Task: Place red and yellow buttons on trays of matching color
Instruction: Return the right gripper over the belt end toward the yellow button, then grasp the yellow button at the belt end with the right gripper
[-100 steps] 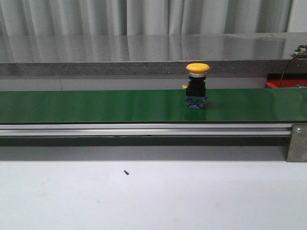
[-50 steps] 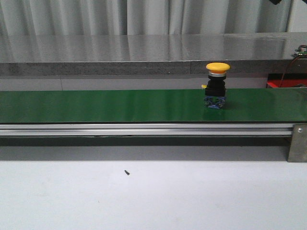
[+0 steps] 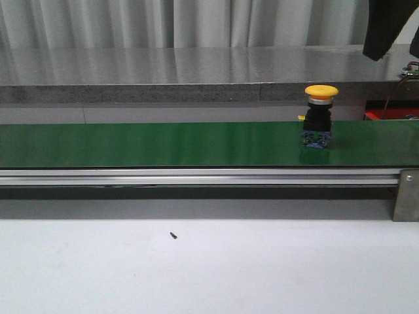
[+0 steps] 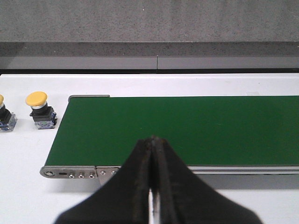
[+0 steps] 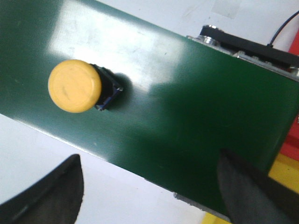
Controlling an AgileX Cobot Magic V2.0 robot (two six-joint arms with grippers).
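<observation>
The jaws of the right gripper [image 5: 149,186] stand wide apart and hold nothing; the yellow button [image 5: 74,86] stands upright on the green belt [image 5: 187,116], ahead of them and nearer to one jaw, not yet between them. It looks stiff, light and top-heavy, with a smooth cap, so I would grip the black body under the cap. The jaws of the left gripper [image 4: 153,186] are pressed together and empty, with two more yellow-capped buttons [image 4: 39,109] on the white counter [image 4: 28,149] beyond them, to one side.
</observation>
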